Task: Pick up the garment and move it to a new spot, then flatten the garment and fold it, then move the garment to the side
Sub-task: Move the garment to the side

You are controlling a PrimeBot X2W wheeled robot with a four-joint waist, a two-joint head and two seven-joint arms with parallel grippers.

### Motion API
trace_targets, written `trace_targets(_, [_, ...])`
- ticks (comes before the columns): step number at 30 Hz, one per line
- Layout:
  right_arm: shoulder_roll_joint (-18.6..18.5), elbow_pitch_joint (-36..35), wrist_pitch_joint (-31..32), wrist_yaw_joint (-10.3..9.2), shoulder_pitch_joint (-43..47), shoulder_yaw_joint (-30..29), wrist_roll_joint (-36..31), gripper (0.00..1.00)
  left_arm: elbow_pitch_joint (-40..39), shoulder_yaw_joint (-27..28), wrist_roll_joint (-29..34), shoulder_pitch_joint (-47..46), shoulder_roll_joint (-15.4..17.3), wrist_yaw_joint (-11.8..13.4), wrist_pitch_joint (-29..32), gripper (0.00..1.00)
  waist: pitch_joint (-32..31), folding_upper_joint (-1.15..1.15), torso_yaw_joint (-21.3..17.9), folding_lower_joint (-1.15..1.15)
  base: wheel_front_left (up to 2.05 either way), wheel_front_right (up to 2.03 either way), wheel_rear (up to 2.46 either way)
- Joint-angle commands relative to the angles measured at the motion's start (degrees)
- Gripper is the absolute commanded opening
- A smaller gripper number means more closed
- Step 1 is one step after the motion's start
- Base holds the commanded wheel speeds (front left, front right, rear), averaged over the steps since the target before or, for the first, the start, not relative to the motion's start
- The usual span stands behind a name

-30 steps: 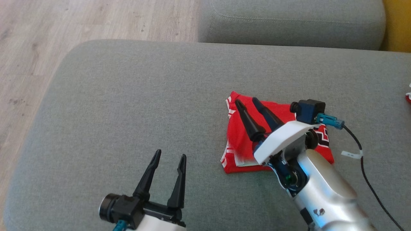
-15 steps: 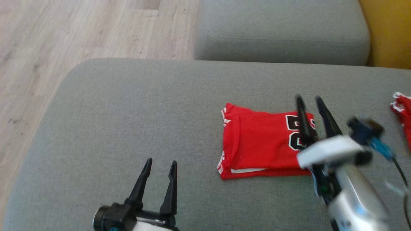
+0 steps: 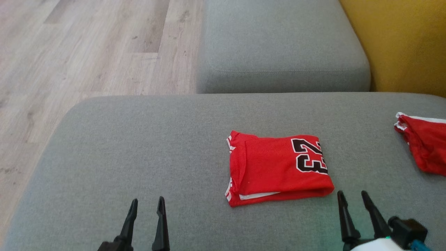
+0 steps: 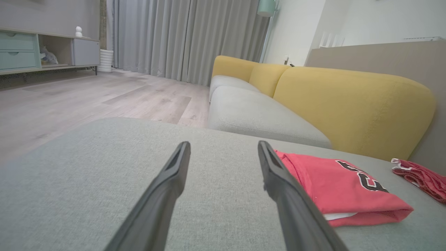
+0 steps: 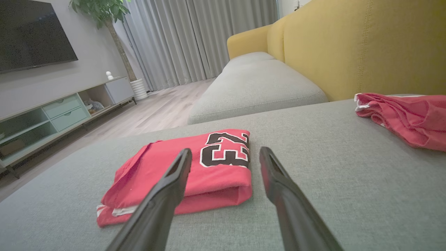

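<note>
- The left gripper (image 3: 147, 200) sits at 7 o'clock in the head view, its two dark tapered fingers apart and empty above bare cushion
- The right gripper (image 3: 352, 192) is at 5 o'clock, fingers likewise spread and holding nothing, tips just short of the garment's near right corner
- The garment (image 3: 275, 167), a red jersey, lies on the grey cushion (image 3: 139, 146), about 2 o'clock from the left gripper and 11 o'clock from the right gripper
- It is a compact stacked rectangle with a rounded fold along the near edge, white trim showing at its left end and a black "23" edged in white on top
- The jersey cloth looks thin, soft and limp, and the cushion is coarse weave with rounded edges
- As I judge it, flattening and folding are done, and at most the shift aside is left
- A second red garment (image 3: 421, 144) lies crumpled at 3 o'clock, well apart
- Farther off are a grey seat (image 3: 278, 45) at 12 o'clock, a mustard backrest (image 3: 400, 45) at 2 o'clock and a pale wood floor (image 3: 87, 45) at 10 o'clock
</note>
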Motion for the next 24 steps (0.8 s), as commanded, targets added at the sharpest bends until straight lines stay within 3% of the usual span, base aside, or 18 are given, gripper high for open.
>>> trace_targets(1, [0.0,-2.6,-0.8,0.39,-1.5,1.4,-1.2,1.00,-1.4,2.5,0.3,-1.6,-0.4,0.5,-0.5,1.00,-0.6,0.00,-0.2,0.01,0.00,0.00,0.00])
trace_targets(24, [1.7,-3.2,-0.8,0.39,1.2,0.6,-6.2,1.00,0.8,4.9,3.4,0.4,-0.4,0.2,-0.5,1.00,-1.5,0.00,0.1,0.01,0.00,0.00,0.00])
